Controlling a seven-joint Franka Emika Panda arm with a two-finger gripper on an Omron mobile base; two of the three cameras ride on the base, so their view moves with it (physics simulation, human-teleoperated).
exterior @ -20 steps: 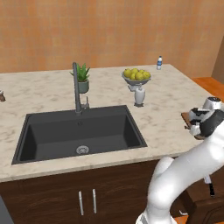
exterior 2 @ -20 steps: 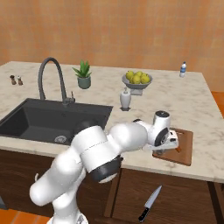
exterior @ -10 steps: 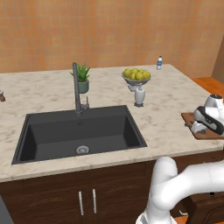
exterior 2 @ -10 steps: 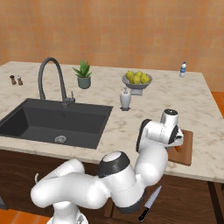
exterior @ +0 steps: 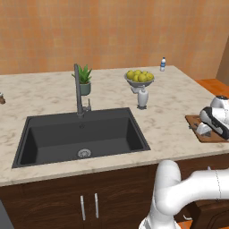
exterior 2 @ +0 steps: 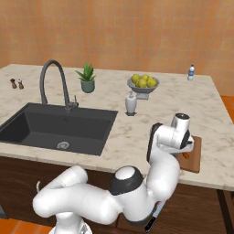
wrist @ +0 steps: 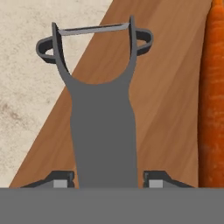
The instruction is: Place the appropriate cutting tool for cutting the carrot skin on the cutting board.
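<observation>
The claw [wrist: 107, 178] is open around the handle of the dark grey peeler [wrist: 103, 127], one fingertip [wrist: 61, 178] on each side of it. The hand view looks along the tool: its forked head with the thin blade across the top stands over the left edge of the cutting board [wrist: 162, 100], part over the wood and part over the pale marbled tabletop [wrist: 30, 65]. Whether the peeler touches the board cannot be told. The carrot [wrist: 212, 96] lies on the board along the right of that view, just beside the peeler and apart from it. In the left base view the hand hangs low over the board [exterior: 197, 121] at the right end of the tabletop [exterior: 170, 112]; in the right base view the board [exterior 2: 194, 160] shows behind the arm, with a bit of the carrot [exterior 2: 185, 155] on it. Well to the left lie the dark sink [exterior: 80, 134] with its tap [exterior: 78, 89], a potted plant [exterior: 84, 80], a bowl of yellow fruit [exterior: 139, 78] and a white dispenser [exterior: 142, 96].
</observation>
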